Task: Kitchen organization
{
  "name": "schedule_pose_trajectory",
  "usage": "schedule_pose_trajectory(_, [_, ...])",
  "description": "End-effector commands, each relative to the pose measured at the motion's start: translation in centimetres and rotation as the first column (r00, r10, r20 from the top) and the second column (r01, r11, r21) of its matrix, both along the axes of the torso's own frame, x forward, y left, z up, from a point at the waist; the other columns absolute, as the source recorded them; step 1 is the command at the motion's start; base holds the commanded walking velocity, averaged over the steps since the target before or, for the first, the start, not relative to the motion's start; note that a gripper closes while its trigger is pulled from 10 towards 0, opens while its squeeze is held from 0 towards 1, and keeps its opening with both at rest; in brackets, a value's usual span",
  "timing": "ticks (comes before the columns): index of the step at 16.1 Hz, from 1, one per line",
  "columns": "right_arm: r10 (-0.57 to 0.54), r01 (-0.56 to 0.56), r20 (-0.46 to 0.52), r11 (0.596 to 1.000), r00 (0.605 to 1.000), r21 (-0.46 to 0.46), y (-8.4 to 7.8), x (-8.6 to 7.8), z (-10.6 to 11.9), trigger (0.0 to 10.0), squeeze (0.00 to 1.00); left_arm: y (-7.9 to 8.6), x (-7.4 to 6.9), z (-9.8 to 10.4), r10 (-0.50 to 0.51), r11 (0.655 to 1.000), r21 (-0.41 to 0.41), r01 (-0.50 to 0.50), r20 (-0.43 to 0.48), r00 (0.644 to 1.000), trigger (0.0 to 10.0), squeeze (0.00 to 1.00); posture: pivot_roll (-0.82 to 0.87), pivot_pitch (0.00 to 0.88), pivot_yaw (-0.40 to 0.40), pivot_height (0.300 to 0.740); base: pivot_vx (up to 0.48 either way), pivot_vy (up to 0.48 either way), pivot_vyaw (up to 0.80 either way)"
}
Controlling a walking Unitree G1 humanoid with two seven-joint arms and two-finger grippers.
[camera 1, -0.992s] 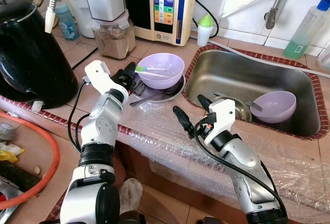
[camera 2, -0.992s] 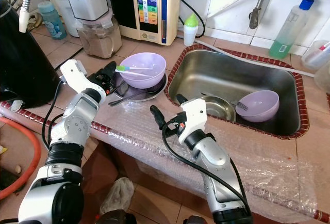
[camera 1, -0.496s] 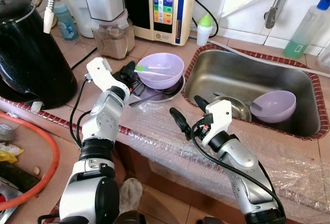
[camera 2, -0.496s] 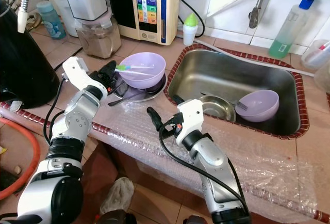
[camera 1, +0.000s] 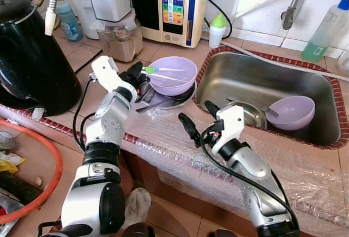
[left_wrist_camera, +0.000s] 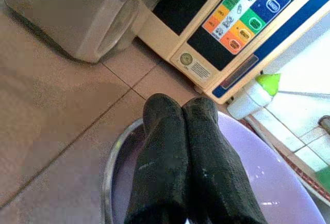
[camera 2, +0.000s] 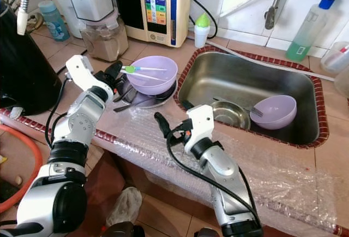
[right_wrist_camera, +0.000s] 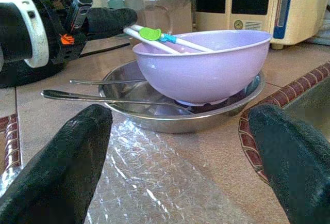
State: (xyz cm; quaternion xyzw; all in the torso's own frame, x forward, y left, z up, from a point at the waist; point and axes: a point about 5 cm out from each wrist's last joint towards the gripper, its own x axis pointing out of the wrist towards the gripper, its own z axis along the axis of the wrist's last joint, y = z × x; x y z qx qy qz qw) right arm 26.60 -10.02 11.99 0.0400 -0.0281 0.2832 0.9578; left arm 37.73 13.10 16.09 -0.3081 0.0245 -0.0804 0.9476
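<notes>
Your left gripper (camera 1: 136,75): fingers pressed together at the purple bowl's (camera 1: 174,75) 9 o'clock rim; right gripper (camera 1: 195,119): spread wide, at its 5 o'clock

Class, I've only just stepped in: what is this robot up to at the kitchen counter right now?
The robot stands at a tiled counter beside a sink. Its left gripper, fingers pressed together, is at the rim of a purple bowl that sits in a steel plate with chopsticks laid across it. Its right gripper, fingers spread wide, hovers over bubble wrap, pointing toward that bowl and holding nothing. A second purple bowl lies in the sink.
</notes>
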Motion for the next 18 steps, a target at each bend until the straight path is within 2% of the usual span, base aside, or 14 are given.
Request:
schedule_pose_trajectory(1, [0.017,-0.017,0.018,1.000,1.000,-0.006,0.2,0.3,0.5,10.0,0.00,0.2,0.0,0.4,0.008,1.000,0.025,-0.009,0.023,1.000,0.0,0.00,-0.05,0.007,0.060,0.740,0.000,0.000,0.00])
schedule_pose_trajectory(3, [0.013,-0.013,0.026,1.000,1.000,-0.012,0.0,0.6,0.7,10.0,0.00,0.3,0.0,0.9,0.028,1.000,0.009,-0.028,0.040,0.999,0.0,0.00,-0.05,0.003,0.056,0.740,0.000,0.000,0.00])
schedule_pose_trajectory(5, [0.005,-0.005,0.035,1.000,0.999,-0.014,0.0,0.8,0.8,10.0,0.00,0.8,0.0,2.8,0.058,0.998,0.015,-0.060,0.124,0.991,0.0,0.00,-0.05,0.000,0.058,0.740,0.000,0.000,0.00])
schedule_pose_trajectory(6, [-0.021,0.022,0.054,1.000,0.998,-0.013,-0.1,0.9,1.0,10.0,0.00,1.2,-0.1,4.8,0.069,0.996,0.043,-0.080,0.227,0.972,0.0,0.00,-0.05,0.000,0.060,0.740,0.000,0.000,0.00])
schedule_pose_trajectory(8, [-0.063,0.064,0.079,0.998,0.995,-0.017,-0.5,1.2,1.2,10.0,0.00,1.2,-0.4,6.7,0.054,0.992,0.091,-0.087,0.315,0.948,0.0,0.00,-0.04,0.000,0.063,0.740,0.000,0.000,0.00])
schedule_pose_trajectory(10, [-0.124,0.126,0.098,0.992,0.987,-0.016,-1.3,1.8,1.4,10.0,0.00,0.6,-0.8,10.0,0.008,0.990,0.123,-0.068,0.434,0.901,0.0,0.00,-0.04,0.000,0.068,0.740,0.000,0.000,0.00])
schedule_pose_trajectory(11, [-0.126,0.128,0.100,0.992,0.987,-0.017,-1.3,1.8,1.4,10.0,0.00,0.5,-0.8,10.2,0.003,0.990,0.127,-0.065,0.440,0.898,0.0,0.00,-0.04,0.000,0.068,0.740,0.000,0.000,0.00])
schedule_pose_trajectory(12, [-0.127,0.130,0.105,0.991,0.986,-0.022,-1.3,2.0,1.4,10.0,0.00,-0.1,-0.9,9.6,-0.051,0.978,0.206,-0.040,0.415,0.909,0.0,0.00,-0.03,0.000,0.074,0.740,0.000,0.000,0.00])
schedule_pose_trajectory(13, [-0.130,0.133,0.106,0.991,0.986,-0.023,-1.3,2.1,1.4,10.0,0.00,0.0,-1.0,8.9,-0.042,0.979,0.202,-0.041,0.389,0.920,0.5,0.00,-0.04,0.000,0.075,0.740,0.000,0.000,0.00])
schedule_pose_trajectory(14, [-0.135,0.138,0.108,0.990,0.985,-0.022,-1.3,2.1,1.3,10.0,0.00,0.2,-1.3,7.7,-0.022,0.977,0.204,-0.054,0.350,0.936,10.0,0.00,-0.04,0.000,0.075,0.740,0.000,0.000,0.00])
schedule_pose_trajectory(15, [-0.137,0.140,0.108,0.990,0.985,-0.021,-1.2,2.0,1.3,10.0,0.00,0.4,-1.5,7.2,-0.006,0.978,0.196,-0.064,0.337,0.942,10.0,0.00,-0.04,0.000,0.075,0.740,0.000,0.000,0.00])
schedule_pose_trajectory(16, [-0.137,0.140,0.105,0.990,0.985,-0.023,-1.2,1.9,1.1,10.0,0.00,1.0,-1.7,6.8,0.040,0.988,0.132,-0.085,0.315,0.948,10.0,0.71,-0.04,0.000,0.074,0.740,0.000,0.000,0.00])
schedule_pose_trajectory(17, [-0.136,0.139,0.103,0.990,0.985,-0.025,-1.2,1.8,1.0,10.0,0.00,1.6,-2.0,6.4,0.085,0.990,0.084,-0.114,0.298,0.951,10.0,1.00,-0.04,0.000,0.074,0.740,0.000,0.000,0.00])
schedule_pose_trajectory(18, [-0.135,0.138,0.102,0.990,0.986,-0.025,-1.2,1.7,1.0,10.0,0.00,2.2,-2.2,5.8,0.119,0.989,0.046,-0.137,0.279,0.953,10.0,1.00,-0.04,0.000,0.074,0.740,0.000,0.000,0.00])
